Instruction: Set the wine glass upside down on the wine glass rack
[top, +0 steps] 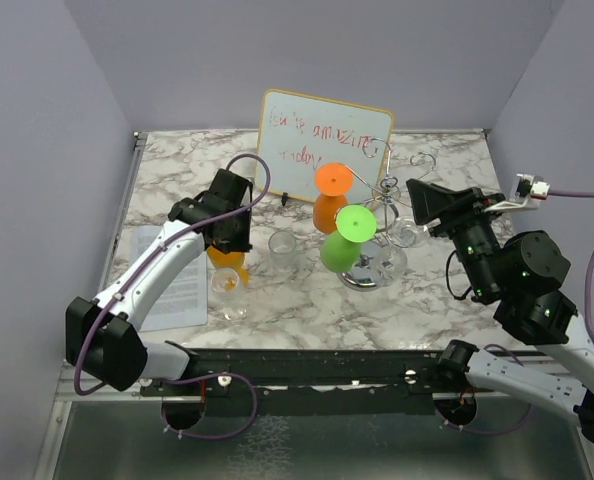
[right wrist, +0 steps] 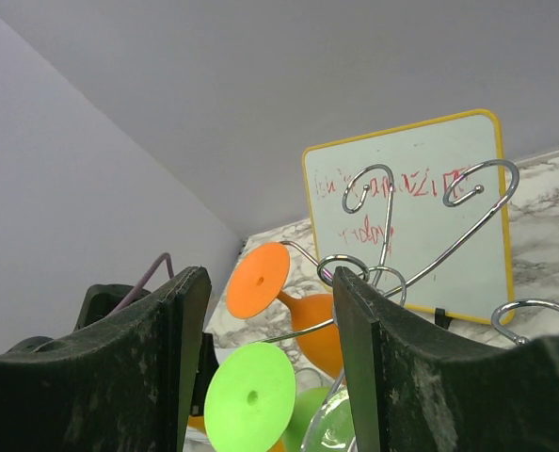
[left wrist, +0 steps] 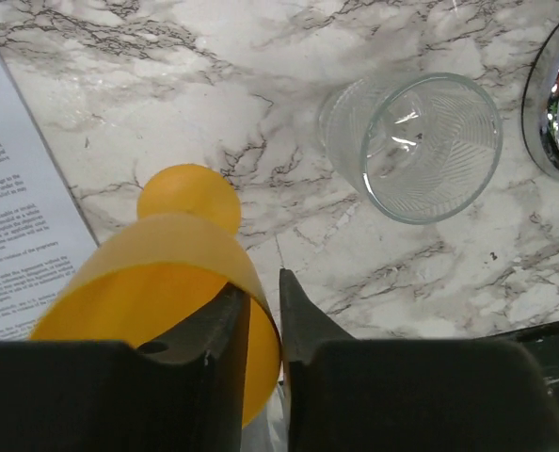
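A yellow wine glass [top: 228,262] [left wrist: 167,273] stands at the left of the marble table, its open mouth towards my left gripper [top: 227,238] [left wrist: 263,282]. That gripper is shut on the bowl's rim, one finger inside and one outside. The wine glass rack [top: 385,195] [right wrist: 385,218], silver wire with curled arms, stands at centre right on a shiny round base [left wrist: 554,104]. An orange glass [top: 332,195] [right wrist: 261,280] and a green glass [top: 347,238] [right wrist: 251,395] hang upside down on it. My right gripper [top: 419,198] [right wrist: 270,278] hovers open just right of the rack, holding nothing.
A clear ribbed tumbler [top: 283,248] [left wrist: 416,141] stands between the yellow glass and the rack. Another clear glass [top: 229,292] is nearer the front edge. A printed sheet [top: 172,285] [left wrist: 16,217] lies at the left. A yellow-framed whiteboard [top: 322,150] [right wrist: 411,217] leans behind the rack.
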